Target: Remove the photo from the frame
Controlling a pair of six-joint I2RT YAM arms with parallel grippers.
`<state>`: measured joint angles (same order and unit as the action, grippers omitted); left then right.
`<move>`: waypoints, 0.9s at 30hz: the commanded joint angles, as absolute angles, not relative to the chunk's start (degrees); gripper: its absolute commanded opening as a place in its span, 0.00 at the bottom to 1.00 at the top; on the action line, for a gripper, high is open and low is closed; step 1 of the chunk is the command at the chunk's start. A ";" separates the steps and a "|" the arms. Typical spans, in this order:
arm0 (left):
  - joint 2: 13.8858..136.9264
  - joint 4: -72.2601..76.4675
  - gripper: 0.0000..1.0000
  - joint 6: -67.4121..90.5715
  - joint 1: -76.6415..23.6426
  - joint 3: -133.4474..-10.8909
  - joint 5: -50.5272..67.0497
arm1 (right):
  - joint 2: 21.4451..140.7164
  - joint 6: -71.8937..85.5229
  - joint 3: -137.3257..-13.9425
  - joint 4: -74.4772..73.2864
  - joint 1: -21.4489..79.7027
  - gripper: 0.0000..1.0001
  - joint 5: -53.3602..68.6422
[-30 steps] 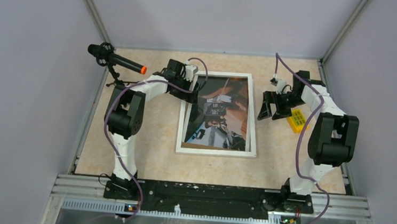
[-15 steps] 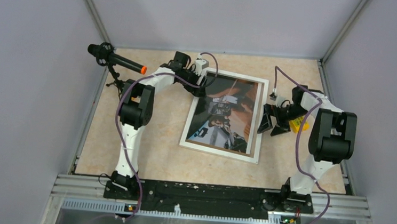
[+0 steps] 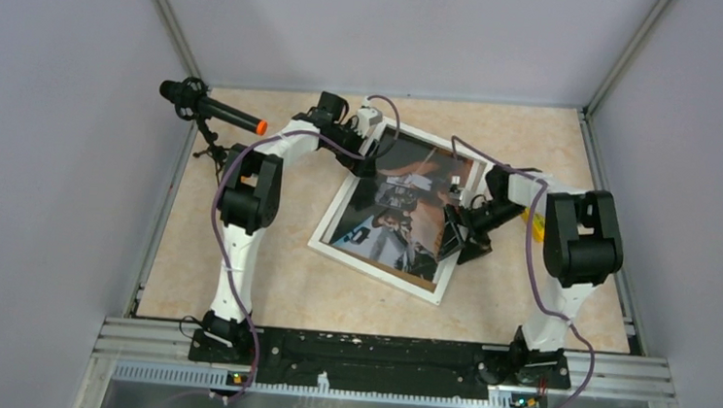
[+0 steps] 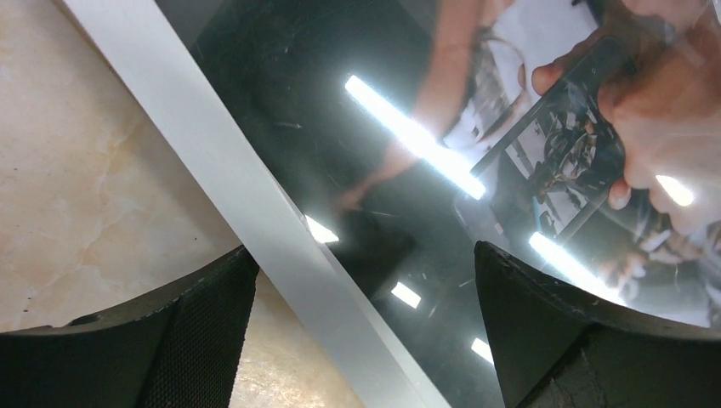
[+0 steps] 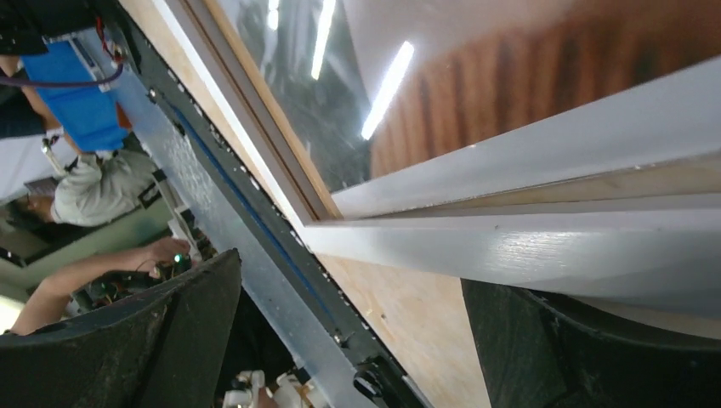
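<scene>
Frame (image 3: pixel 376 274) lying skewed on mid desk (image 3: pixel 263 289), photo (image 3: pixel 391 211) seated inside face up, right claw (image 3: pixel 455 239) spread open astride the right rail, contact possibly none, left claw (image 3: pixel 366 158) spread open over the far-left border, straddling it.

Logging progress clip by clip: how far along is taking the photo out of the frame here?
Nothing looks done: the photo sits in the frame, face up. In hand: the left gripper, open, straddles the white border; the right gripper, open, brackets the frame's right edge. Left: the whole removal.
</scene>
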<state>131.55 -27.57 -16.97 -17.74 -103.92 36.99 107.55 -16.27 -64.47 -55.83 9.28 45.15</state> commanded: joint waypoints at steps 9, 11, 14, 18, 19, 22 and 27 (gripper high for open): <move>134.56 -36.18 0.96 -23.27 -20.08 -104.18 38.42 | 108.69 -18.32 -63.84 -47.79 28.96 0.99 46.68; 134.41 -37.09 0.97 -22.31 -19.95 -105.66 37.01 | 107.72 -19.66 -64.67 -49.96 29.13 0.99 46.59; 132.66 -37.14 0.99 -22.31 -19.94 -106.86 34.96 | 104.48 -24.79 -66.48 -55.76 27.15 0.99 43.24; 129.00 -35.50 0.99 -23.34 -19.91 -106.61 30.61 | 101.24 -31.21 -71.15 -65.99 21.28 0.99 43.06; 128.01 -35.32 0.99 -23.73 -19.90 -106.48 29.02 | 100.84 -32.59 -72.71 -68.60 19.88 0.99 43.47; 124.98 -34.55 0.99 -24.76 -19.93 -106.22 26.20 | 100.16 -36.40 -77.60 -74.97 15.99 0.99 44.56; 120.48 -34.06 0.99 -25.41 -19.96 -106.03 24.78 | 101.77 -34.14 -88.52 -74.74 10.13 0.99 44.00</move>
